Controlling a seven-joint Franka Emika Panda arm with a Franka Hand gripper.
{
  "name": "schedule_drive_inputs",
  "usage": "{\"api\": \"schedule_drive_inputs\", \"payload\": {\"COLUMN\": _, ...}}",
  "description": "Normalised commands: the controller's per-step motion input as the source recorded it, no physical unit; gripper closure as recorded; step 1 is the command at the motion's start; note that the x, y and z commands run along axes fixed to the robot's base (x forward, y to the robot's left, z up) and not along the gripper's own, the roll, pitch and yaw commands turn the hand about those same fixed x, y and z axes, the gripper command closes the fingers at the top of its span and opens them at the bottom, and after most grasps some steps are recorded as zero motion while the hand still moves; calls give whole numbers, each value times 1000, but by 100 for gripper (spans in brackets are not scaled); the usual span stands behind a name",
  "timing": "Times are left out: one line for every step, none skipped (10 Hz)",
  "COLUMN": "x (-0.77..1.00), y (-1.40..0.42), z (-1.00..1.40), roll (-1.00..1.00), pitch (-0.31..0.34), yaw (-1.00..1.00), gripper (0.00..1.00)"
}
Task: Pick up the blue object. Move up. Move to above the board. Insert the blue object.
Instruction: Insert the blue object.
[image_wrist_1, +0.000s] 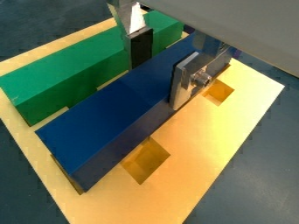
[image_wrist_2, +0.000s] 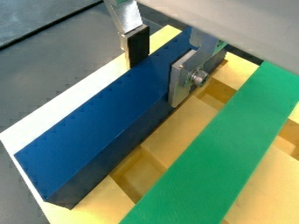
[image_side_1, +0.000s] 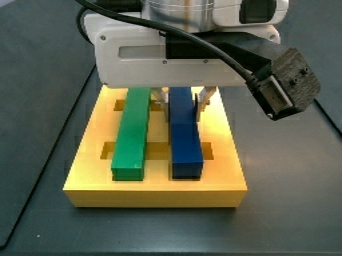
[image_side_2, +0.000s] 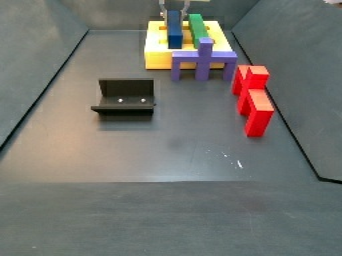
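Observation:
The blue object (image_wrist_1: 111, 122) is a long dark blue bar lying lengthwise in a groove of the yellow board (image_wrist_1: 222, 166), parallel to the green bar (image_wrist_1: 70, 74) and about level with it. It shows in both side views (image_side_1: 185, 135) (image_side_2: 174, 32). My gripper (image_wrist_1: 163, 63) straddles the bar near its far end. The dark pad of one finger (image_wrist_1: 138, 48) sits against one side and the silver plate of the other (image_wrist_1: 187, 77) against the opposite side. The jaws look closed on the bar. It also shows in the other wrist view (image_wrist_2: 100, 140).
A purple block (image_side_2: 203, 62) stands against the board's front. One red block lies to its right. The dark fixture (image_side_2: 124, 97) stands on the grey floor to the left. Rectangular cut-outs (image_wrist_1: 149, 160) open in the board beside the bar.

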Motion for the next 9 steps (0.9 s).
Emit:
{"api": "schedule_drive_inputs", "payload": {"x": 171, "y": 0, "z": -151, "roll": 39, "pitch": 0, "yaw": -26, "gripper": 100}}
{"api": "schedule_drive_inputs", "payload": {"x": 171, "y": 0, "z": -174, "roll": 46, "pitch": 0, "yaw": -34, "gripper": 100}}
{"api": "schedule_drive_inputs", "payload": {"x": 134, "y": 0, "z": -180, "roll": 50, "pitch": 0, "yaw": -31, "gripper": 100}}
{"api": "schedule_drive_inputs", "payload": {"x": 100, "y": 0, "z": -171, "roll": 43, "pitch": 0, "yaw": -29, "gripper": 100}}
{"api": "schedule_drive_inputs", "payload": {"x": 34, "y": 0, "z": -180, "roll": 39, "pitch": 0, "yaw": -20, "gripper": 100}}
{"api": "schedule_drive_inputs", "payload": {"x": 0, "y": 0, "z": -180, "roll": 50, "pitch": 0, "yaw": -71, "gripper": 100}}
{"api": "schedule_drive_inputs", "payload": {"x": -86, "y": 0, "z": -134, "roll": 9, "pitch": 0, "yaw": -109, "gripper": 100}}
{"api": "schedule_drive_inputs", "payload": {"x": -103, "y": 0, "z": -114, "roll": 14, "pitch": 0, "yaw": -100, "gripper": 100}}
{"api": "schedule_drive_inputs", "payload": {"x": -100, "y": 0, "z": -97, "roll": 20, "pitch": 0, "yaw": -80, "gripper": 100}}
